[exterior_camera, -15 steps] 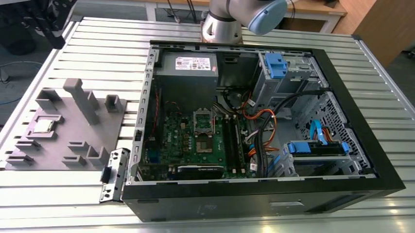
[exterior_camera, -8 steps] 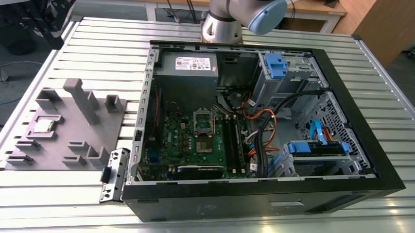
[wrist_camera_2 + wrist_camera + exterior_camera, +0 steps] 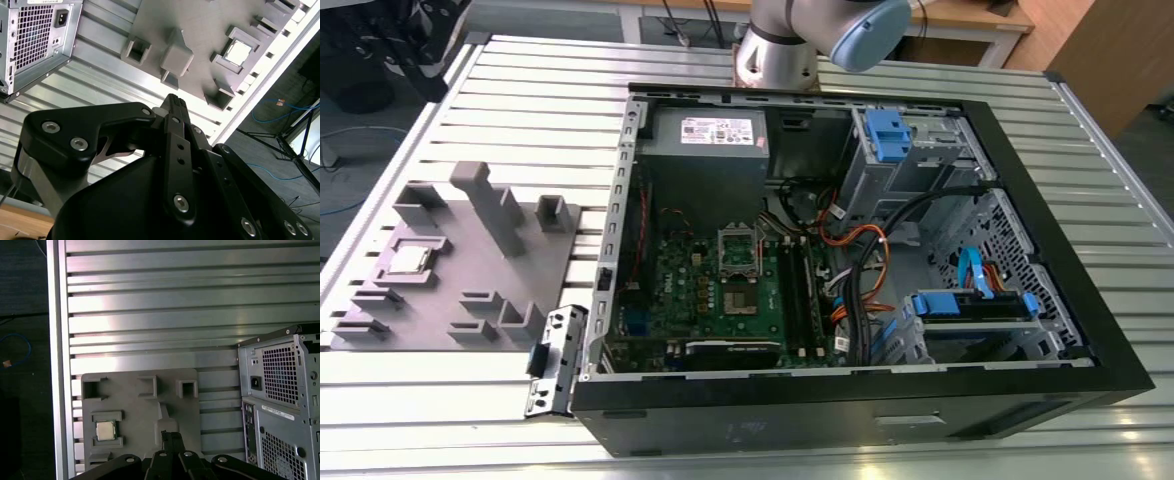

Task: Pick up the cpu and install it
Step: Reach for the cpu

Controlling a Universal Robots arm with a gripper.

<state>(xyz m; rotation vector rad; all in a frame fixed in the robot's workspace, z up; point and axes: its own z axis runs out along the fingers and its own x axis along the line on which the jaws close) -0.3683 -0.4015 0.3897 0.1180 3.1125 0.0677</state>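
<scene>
The cpu [image 3: 411,260] is a small silver-grey square lying flat in a recess of the grey fixture plate [image 3: 467,300], at the exterior view's left. In both wrist views the cpu [image 3: 238,52] [image 3: 104,430] sits well below and apart from my gripper [image 3: 172,102] [image 3: 170,436]. The black fingers meet at their tips with nothing between them. The green motherboard [image 3: 714,290] lies inside the open computer case [image 3: 854,390], with its socket [image 3: 736,252] uncovered near the middle. My arm [image 3: 787,45] rises behind the case.
Grey blocks [image 3: 487,200] stand up from the fixture plate around the cpu recess. Cables [image 3: 861,250] and blue drive brackets [image 3: 967,305] crowd the case beside the board. The slatted metal table [image 3: 520,110] ends at an edge near the fixture plate.
</scene>
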